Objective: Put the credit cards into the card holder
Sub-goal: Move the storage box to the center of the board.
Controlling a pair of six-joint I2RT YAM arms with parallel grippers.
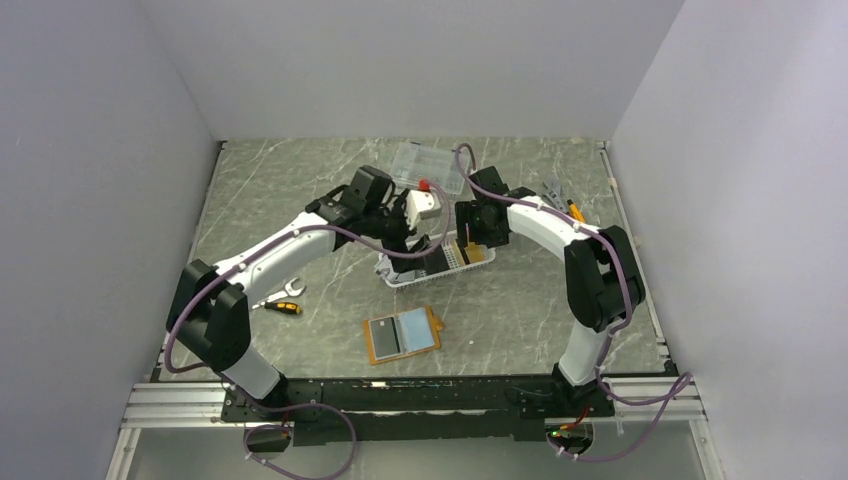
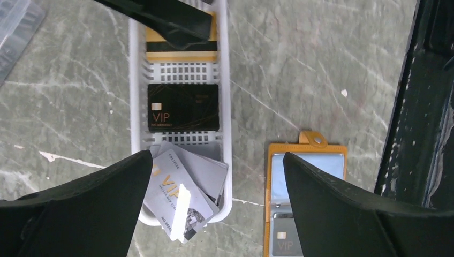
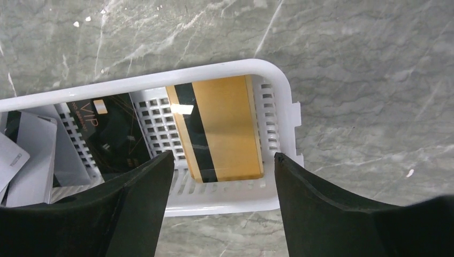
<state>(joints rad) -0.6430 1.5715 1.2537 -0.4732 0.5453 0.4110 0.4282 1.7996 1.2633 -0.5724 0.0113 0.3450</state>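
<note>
I am holding my left gripper (image 2: 215, 158) spread wide with nothing between its fingers, hovering over the left end of the white basket (image 2: 227, 80) in the middle of the table (image 1: 300, 190). Under it a loose pile of grey-white cards (image 2: 182, 187) is lying overlapped. I am keeping my right gripper (image 3: 223, 155) spread too, gripping nothing, over the basket's right end, where the gold card (image 3: 222, 128) with its black stripe is lying flat. The black card (image 2: 183, 107) marked VIP is resting between the pile and the gold one.

The card holder (image 1: 403, 335) is lying open on the table, apart from the basket on its near side, towards my bases. A grey card (image 2: 284, 243) is sitting in one half, and the other half is showing pale blue.
</note>
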